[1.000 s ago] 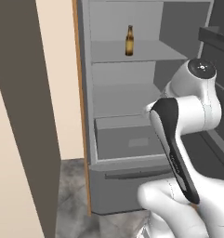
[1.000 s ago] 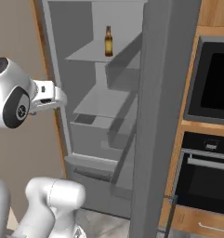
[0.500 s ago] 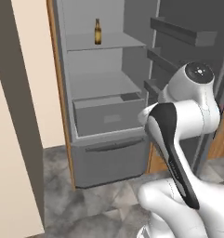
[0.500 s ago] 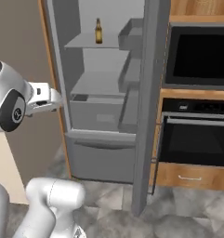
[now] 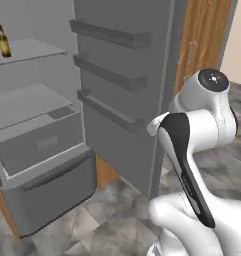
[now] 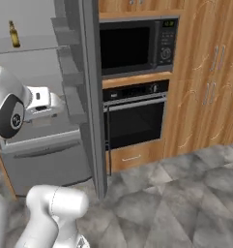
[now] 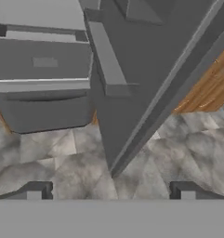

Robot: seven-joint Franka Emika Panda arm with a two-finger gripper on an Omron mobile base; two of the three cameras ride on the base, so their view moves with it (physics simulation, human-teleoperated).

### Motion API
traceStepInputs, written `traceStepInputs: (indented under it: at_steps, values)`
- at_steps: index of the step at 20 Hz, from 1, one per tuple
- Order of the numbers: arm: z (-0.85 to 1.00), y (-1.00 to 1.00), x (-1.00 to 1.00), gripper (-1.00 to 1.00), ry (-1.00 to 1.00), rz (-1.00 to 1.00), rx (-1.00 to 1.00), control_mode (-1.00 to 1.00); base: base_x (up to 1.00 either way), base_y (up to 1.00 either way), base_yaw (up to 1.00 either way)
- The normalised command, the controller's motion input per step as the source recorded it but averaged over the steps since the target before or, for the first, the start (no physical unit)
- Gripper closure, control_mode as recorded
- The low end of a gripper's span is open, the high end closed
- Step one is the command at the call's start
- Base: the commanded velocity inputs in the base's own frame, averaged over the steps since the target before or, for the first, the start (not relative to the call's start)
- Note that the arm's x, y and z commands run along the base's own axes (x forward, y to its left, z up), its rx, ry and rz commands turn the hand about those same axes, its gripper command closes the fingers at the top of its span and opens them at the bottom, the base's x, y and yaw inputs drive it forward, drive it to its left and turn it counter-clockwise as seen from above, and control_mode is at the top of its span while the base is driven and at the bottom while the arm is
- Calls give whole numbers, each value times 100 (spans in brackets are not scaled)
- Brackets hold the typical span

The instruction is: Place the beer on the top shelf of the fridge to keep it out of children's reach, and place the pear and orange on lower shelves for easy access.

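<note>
The arm [image 5: 202, 130] is glossy white with rounded, bulbous links. A long black panel runs down one link, and a dark grey disc caps a joint. Its two finger tips [image 7: 37, 190] are small, dark and blocky.

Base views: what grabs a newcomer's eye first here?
The fridge stands wide open, its door swung out toward the robot, and a lone beer stands upright on the top shelf. Right of the fridge, a black microwave sits above a black oven set in wood cabinets.
</note>
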Motion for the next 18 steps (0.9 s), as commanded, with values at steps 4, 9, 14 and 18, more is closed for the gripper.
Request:
traceStepInputs:
  at_steps: [4,9,14,18]
  values:
    - [0,0,0,-100,0,0,0,100,9,-56,-71]
    - [0,0,0,-100,0,0,0,100,35,-64,-62]
    - [0,0,0,-100,0,0,0,100,62,-60,-50]
    - [0,0,0,-100,0,0,0,100,92,-36,-38]
